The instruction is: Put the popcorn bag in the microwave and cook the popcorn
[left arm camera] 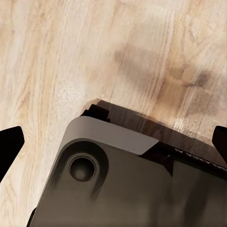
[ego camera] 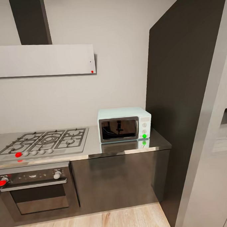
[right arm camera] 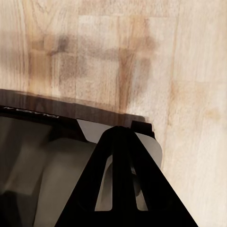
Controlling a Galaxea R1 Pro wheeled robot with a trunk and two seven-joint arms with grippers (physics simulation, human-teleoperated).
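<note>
Microwave on countertop, door closed, beside hob

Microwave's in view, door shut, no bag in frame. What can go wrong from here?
1. The microwave sits on the countertop with its door closed, so it must be opened first.
2. A dark tall panel stands close beside it, likely crowding the right arm.
3. The gas hob with a red-lit knob lies nearby; a sweeping arm might bump its knobs.
</note>
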